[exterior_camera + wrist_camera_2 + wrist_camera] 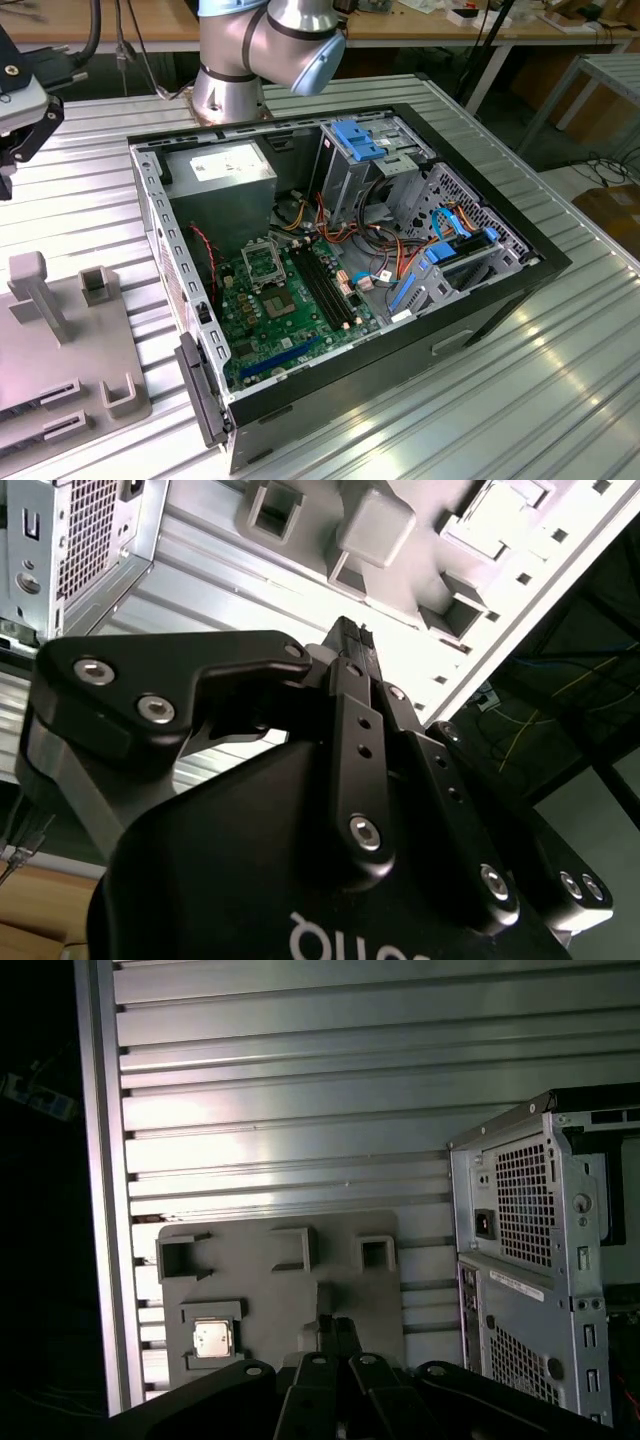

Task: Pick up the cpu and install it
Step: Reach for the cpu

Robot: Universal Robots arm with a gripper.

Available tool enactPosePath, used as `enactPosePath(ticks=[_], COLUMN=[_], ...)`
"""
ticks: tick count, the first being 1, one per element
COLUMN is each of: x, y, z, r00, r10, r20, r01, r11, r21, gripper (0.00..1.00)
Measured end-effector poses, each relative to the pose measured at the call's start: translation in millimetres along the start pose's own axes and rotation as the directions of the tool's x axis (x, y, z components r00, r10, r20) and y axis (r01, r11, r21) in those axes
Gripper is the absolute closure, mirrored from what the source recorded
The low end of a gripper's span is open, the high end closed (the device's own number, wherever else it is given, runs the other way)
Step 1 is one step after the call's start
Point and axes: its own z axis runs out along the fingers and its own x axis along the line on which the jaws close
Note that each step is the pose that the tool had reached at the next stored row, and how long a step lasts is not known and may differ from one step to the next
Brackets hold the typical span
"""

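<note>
The cpu (212, 1338), a small silvery square chip, lies flat in a recess of the grey holder plate (280, 1275) in the first wrist view. My gripper (336, 1332) hangs well above that plate, apart from the chip and to one side of it. Its two black fingers are pressed together with nothing between them, as the second wrist view also shows for the gripper (350, 638). In the exterior view the open computer case (500, 300) lies on its side, with the green motherboard (290, 325) and its metal-framed socket (262, 262) facing up.
The grey holder plate (70, 370) with raised posts and slots sits at the exterior view's left on the ribbed aluminium table (560, 400). The arm's base (232, 85) stands behind the case. Cables, blue drive brackets and a power supply (228, 175) crowd the case interior.
</note>
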Motion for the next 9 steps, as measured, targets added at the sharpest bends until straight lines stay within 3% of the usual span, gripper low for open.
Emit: enactPosePath(ticks=[9], x=[20.1], y=[-1.5], z=[1.6], r00=[1.0000], r10=[-0.005], r20=[0.0079], r01=[0.005], r11=[1.0000], r21=[-0.0004], gripper=[0.89])
